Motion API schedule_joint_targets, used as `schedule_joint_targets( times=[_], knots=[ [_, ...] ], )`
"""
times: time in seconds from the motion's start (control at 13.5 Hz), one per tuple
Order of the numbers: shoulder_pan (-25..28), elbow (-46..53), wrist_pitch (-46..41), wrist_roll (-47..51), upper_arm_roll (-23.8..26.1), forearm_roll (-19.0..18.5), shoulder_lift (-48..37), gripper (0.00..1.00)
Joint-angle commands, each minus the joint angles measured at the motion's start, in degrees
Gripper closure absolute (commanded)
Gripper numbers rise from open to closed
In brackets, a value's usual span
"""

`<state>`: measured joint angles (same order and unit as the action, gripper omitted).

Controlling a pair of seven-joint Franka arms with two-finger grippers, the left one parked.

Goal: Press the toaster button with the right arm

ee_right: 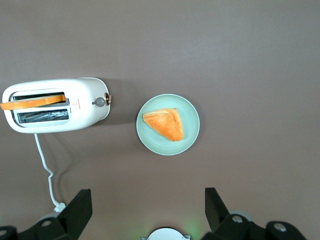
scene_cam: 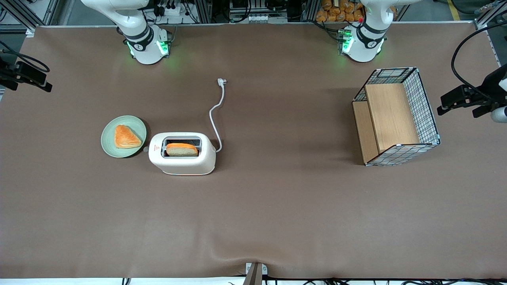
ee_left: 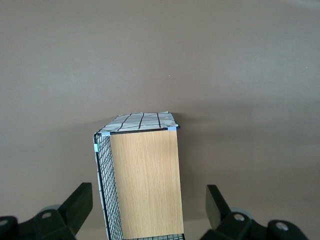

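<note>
toaster button: small grey knob; pincer high above.

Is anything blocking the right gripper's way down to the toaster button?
Nothing visible. The gripper, fingers open, hangs high above the table. The button sticks out of the toaster end facing the plate, which lies beside it, apart.
</note>
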<state>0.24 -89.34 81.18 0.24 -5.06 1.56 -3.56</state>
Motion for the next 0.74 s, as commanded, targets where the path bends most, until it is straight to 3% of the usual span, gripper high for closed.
schedule_joint_targets(
  times=[0.0, 0.67],
  knots=[
    [0.1, 0.1, 0.2, 1.3, 0.2, -1.2, 0.3, 0.00],
    [-0.1, 0.9, -0.7, 1.4, 0.5, -1.2, 0.7, 0.00]
  ],
)
